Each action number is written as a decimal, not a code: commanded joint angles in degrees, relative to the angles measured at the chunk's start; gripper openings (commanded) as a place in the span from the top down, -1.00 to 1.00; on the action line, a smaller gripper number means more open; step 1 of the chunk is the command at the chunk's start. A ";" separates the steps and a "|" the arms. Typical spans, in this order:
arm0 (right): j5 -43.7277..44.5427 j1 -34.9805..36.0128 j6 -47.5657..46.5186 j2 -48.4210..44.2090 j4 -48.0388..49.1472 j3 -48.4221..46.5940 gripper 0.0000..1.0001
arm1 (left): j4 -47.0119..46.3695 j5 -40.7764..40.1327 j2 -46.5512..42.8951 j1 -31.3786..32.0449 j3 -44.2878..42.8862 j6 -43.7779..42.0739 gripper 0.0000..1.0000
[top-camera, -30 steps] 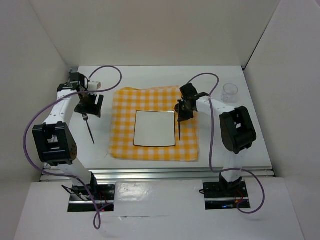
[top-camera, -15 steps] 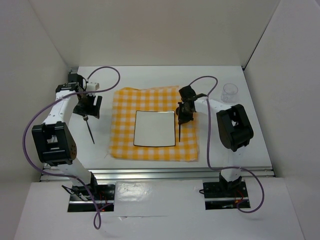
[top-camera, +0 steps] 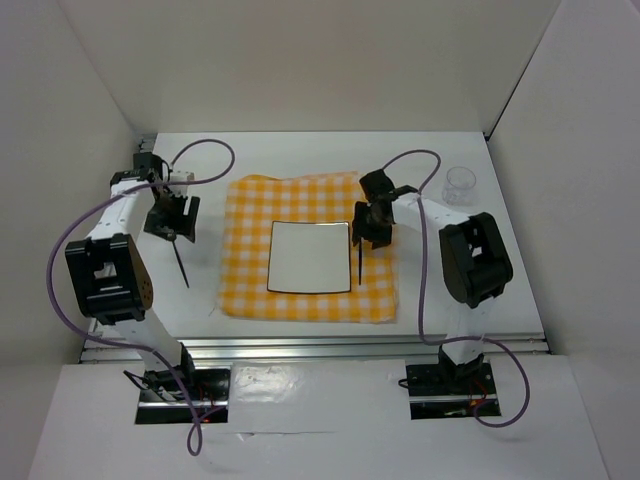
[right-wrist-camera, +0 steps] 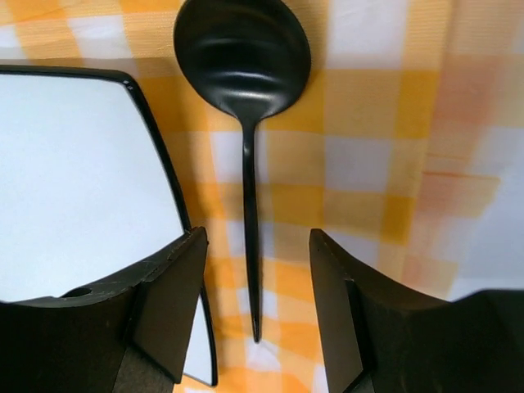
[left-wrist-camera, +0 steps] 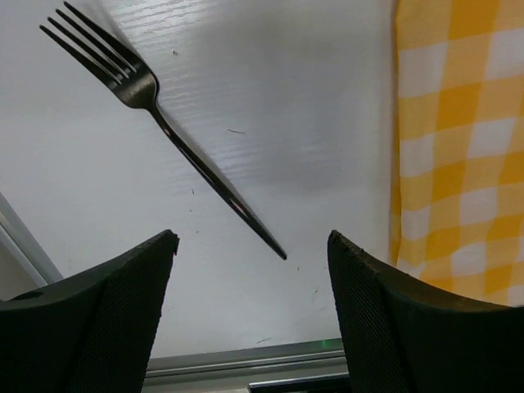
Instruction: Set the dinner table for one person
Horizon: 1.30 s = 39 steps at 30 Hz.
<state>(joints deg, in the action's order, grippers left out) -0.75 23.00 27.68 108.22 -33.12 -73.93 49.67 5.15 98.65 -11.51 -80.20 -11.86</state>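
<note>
A yellow-and-white checked cloth lies on the white dinner table, with a white square plate at its middle. A black spoon lies flat on the cloth just right of the plate. My right gripper is open, its fingers on either side of the spoon's handle without touching it. A black fork lies on the bare table left of the cloth. My left gripper hangs open over the fork's handle end, holding nothing.
A clear plastic cup stands at the back right of the table. An aluminium rail runs along the near edge. White walls close in the left, right and back sides.
My right gripper has opened and let go of the spoon, which now lies on the cloth beside the plate. The left arm has come down slightly over the fork.
</note>
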 commanded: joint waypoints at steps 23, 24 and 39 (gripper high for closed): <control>5.32 -0.15 -0.79 -9.52 -0.71 -2.36 -0.17 | -1.15 -5.07 22.02 -1.06 -5.67 1.05 -0.12; 5.32 -0.15 -1.31 -9.52 -0.71 -2.88 -0.17 | -1.15 -3.84 22.81 -1.06 -5.67 1.05 -0.05; 8.75 -0.68 -2.37 -10.67 -5.37 -7.63 -0.15 | -2.82 4.25 23.62 -2.12 -3.91 1.05 1.00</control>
<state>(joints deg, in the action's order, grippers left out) 6.11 22.61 26.09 99.33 -36.38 -78.46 51.42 4.25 119.44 -13.69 -87.11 -11.40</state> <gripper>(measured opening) 0.578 0.019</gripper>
